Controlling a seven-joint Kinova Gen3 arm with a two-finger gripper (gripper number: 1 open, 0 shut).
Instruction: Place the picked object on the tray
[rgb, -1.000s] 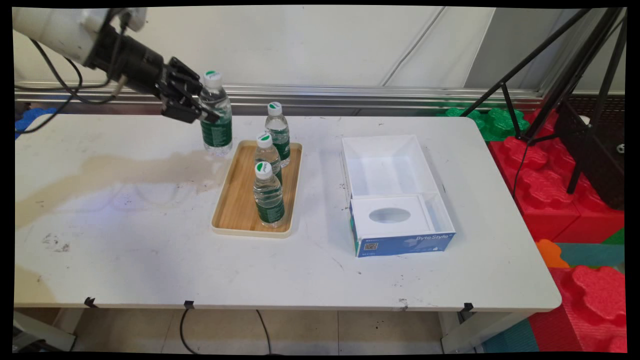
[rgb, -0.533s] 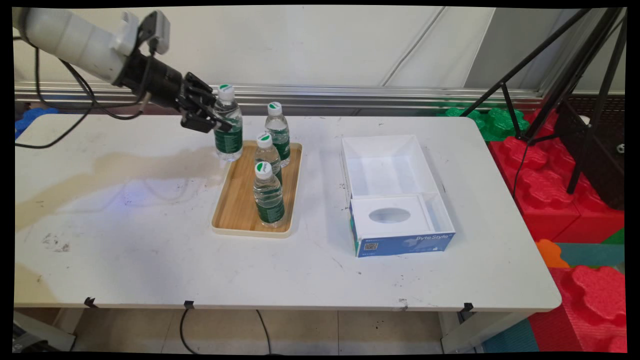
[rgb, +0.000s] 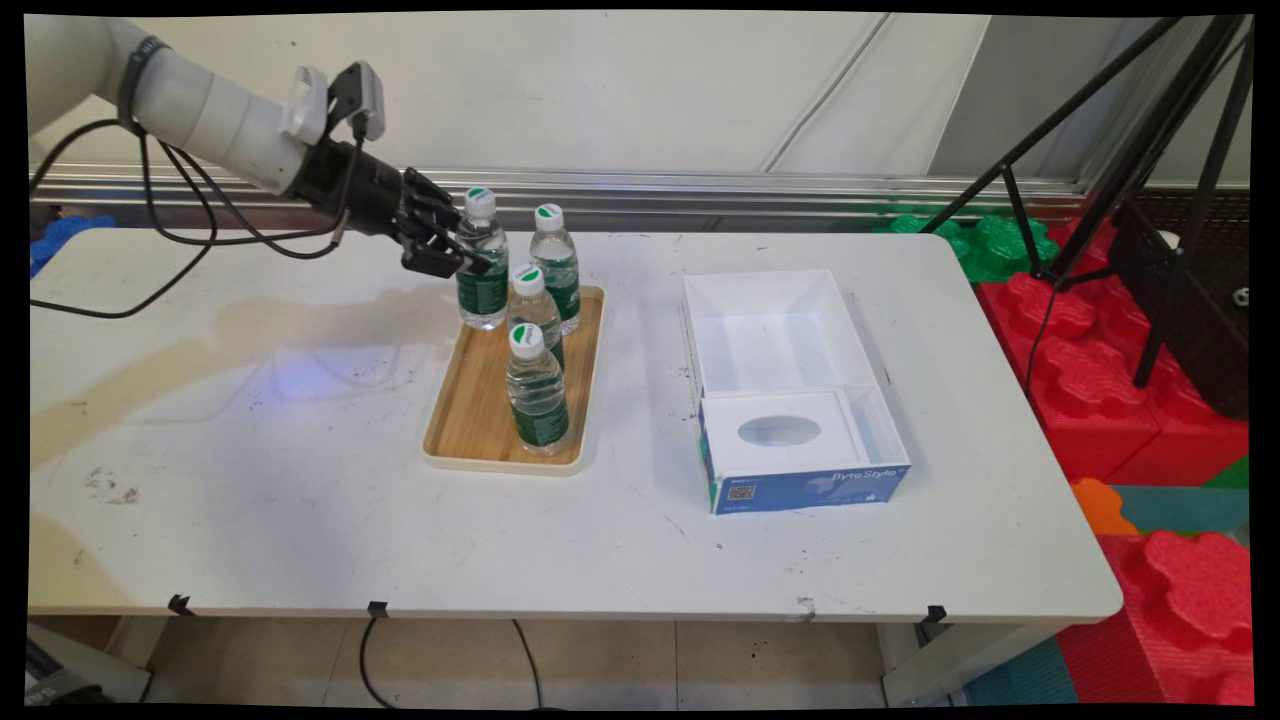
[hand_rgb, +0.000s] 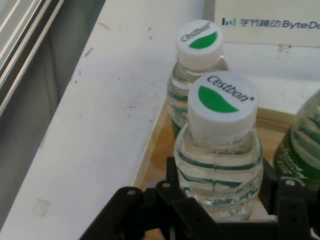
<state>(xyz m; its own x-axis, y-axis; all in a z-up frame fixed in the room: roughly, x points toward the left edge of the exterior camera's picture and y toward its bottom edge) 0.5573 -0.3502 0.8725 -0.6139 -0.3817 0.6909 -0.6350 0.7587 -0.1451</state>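
Gripping a water bottle by its clear upper body, just under the white and green cap, with the black gripper closed around it from the left side. Squeezing there and not on the cap, likely because the body is wide enough to fill the space between the two fingers. Keeping the bottle standing straight up, so nothing is tipping. Hanging it at the far left corner of the wooden tray; not possible to say whether the bottom is touching the wood or floating just above it. Sitting close to three other bottles on the same tray: a far bottle near the back edge, a middle bottle right beside the held one, and a near bottle closer to the front. Lining up in a row, these three, leaving bare wood along the left side. Resting well apart on the right of the white table, an open white and blue box.
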